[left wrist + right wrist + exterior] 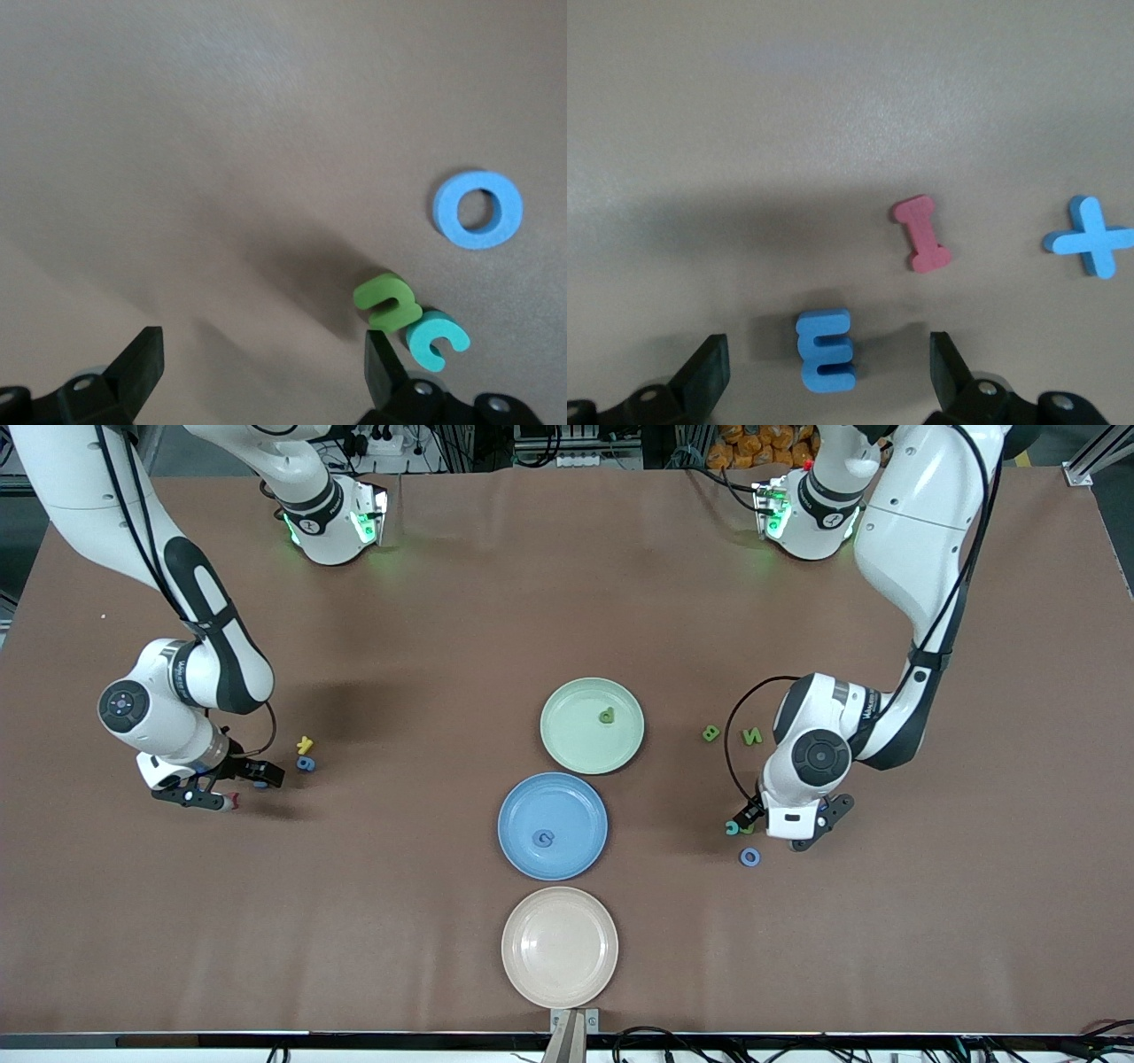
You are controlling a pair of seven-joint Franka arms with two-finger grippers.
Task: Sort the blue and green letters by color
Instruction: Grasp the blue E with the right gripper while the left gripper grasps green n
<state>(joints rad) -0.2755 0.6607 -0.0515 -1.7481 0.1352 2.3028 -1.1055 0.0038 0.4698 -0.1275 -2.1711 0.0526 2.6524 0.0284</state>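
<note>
While both arms hang low over the surface (425, 602), each end effector is spread and pinches nothing. Left end effector (257, 381) is over bare surface just beside a green n (386, 302), which touches a teal c (436, 340); a blue ring (478, 210) lies near. Right end effector (824, 376) frames a blue E (826, 350), with a red I (921, 234) and blue plus sign (1090, 237) close by. One green letter (607, 715) lies on the green plate (576, 744), one blue letter (543, 838) on the blue plate (523, 815).
</note>
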